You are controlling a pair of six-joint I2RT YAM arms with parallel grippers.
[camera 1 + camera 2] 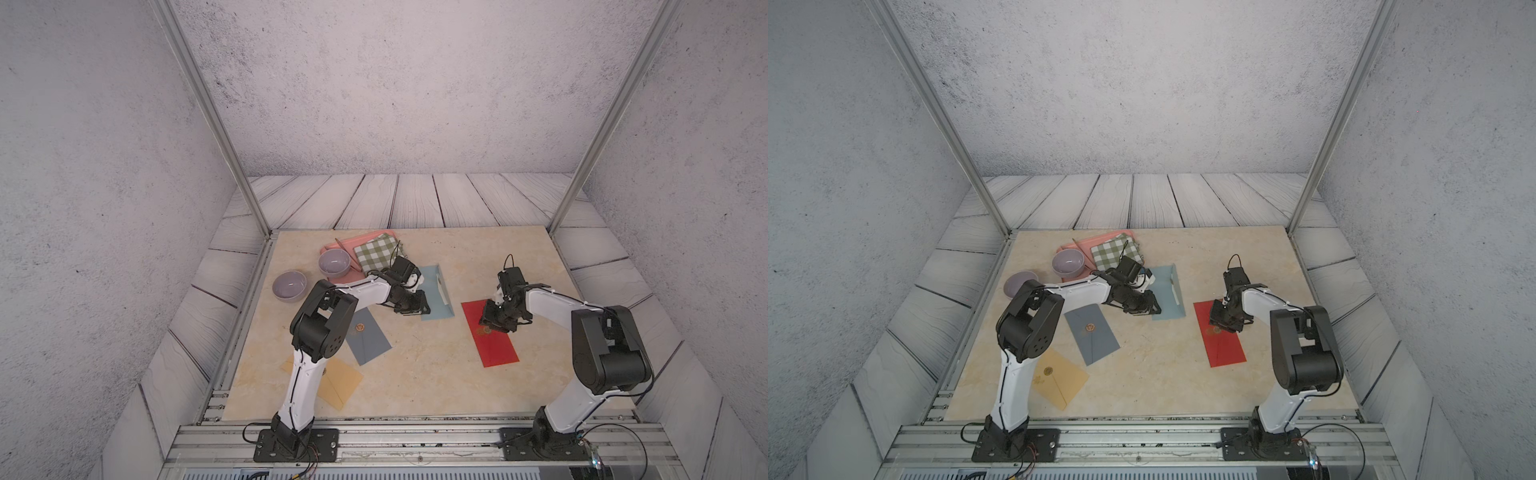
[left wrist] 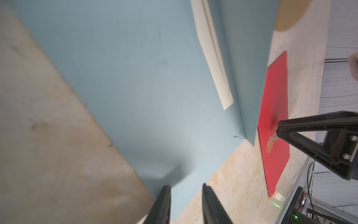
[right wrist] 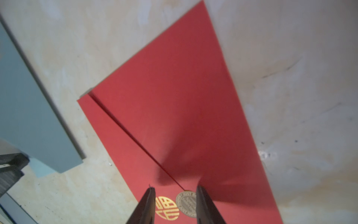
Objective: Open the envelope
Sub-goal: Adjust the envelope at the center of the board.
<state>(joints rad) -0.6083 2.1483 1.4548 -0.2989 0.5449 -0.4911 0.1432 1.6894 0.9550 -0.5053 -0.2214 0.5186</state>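
Note:
A red envelope [image 1: 496,345] [image 1: 1225,349] lies flat at the table's right, flap closed under a round gold seal [image 3: 186,203] beside a gold character [image 3: 166,210]. My right gripper [image 1: 492,328] [image 3: 175,188] is low over it, open, its fingertips either side of the seal with nothing between them. A light blue envelope [image 1: 436,295] [image 2: 145,87] lies in the middle with its flap raised and a white card [image 2: 211,48] showing. My left gripper [image 1: 413,309] [image 2: 186,186] is open over that envelope's near corner, holding nothing.
A slate-blue envelope [image 1: 368,336] and a tan envelope [image 1: 340,382] lie near the left arm. Two grey bowls [image 1: 334,263] [image 1: 289,284] and a pink tray [image 1: 345,243] with a green checkered cloth [image 1: 376,249] sit at the back left.

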